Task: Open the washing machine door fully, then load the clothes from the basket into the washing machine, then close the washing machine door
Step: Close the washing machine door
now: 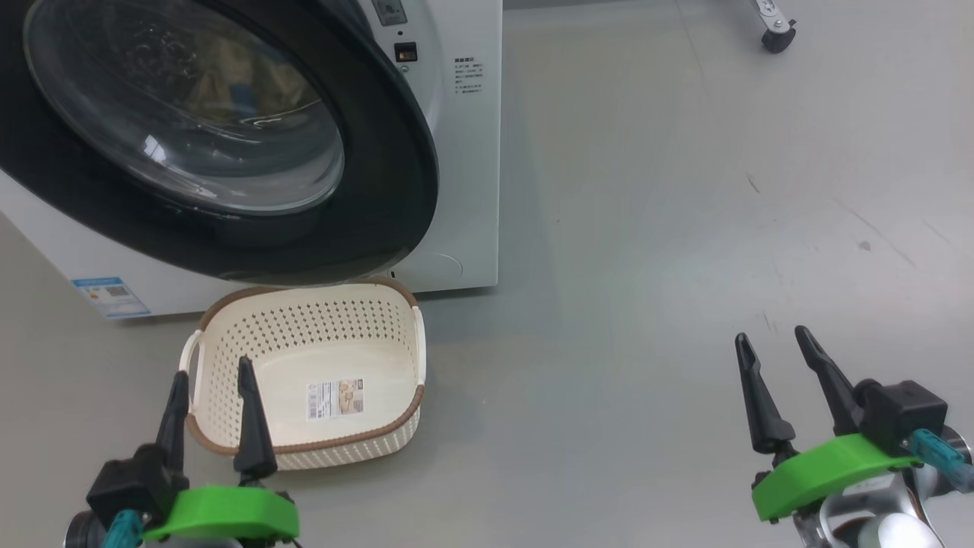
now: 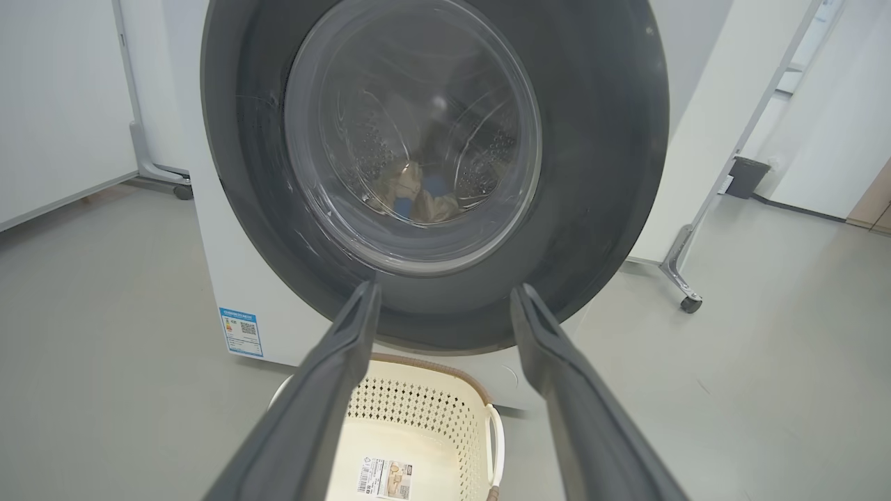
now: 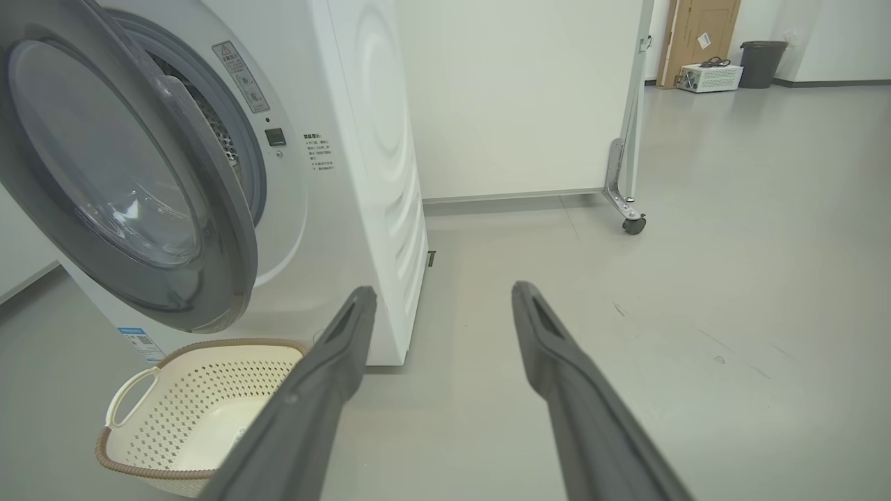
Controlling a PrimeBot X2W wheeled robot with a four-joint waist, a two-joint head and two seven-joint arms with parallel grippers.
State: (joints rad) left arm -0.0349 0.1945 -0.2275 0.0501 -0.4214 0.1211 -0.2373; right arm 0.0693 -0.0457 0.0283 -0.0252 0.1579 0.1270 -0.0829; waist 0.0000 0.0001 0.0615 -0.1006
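Plainly, with the clothes point(image 2: 418, 198) in the drum point(image 3: 217, 133), the basket point(image 1: 304, 335) empty and the left gripper point(image 1: 213, 367) and right gripper point(image 1: 771, 333) both wide and empty, the door point(image 1: 380, 152) hangs ajar, and a glancing push on its glossy ring could slip and leave it unlatched.

The basket point(image 1: 304, 293) sits just ahead of the left gripper point(image 1: 213, 367), its inside open from above. Beyond the fingertips, the door point(image 1: 396, 175) hangs ajar over the basket's far rim and covers the drum mouth, leaving a narrow gap on its right edge. Bare floor point(image 1: 647, 304) lies free around the right gripper point(image 1: 772, 332). The washing machine point(image 1: 472, 190) stands to the left of those fingers, and a caster point(image 1: 776, 34) is far ahead.
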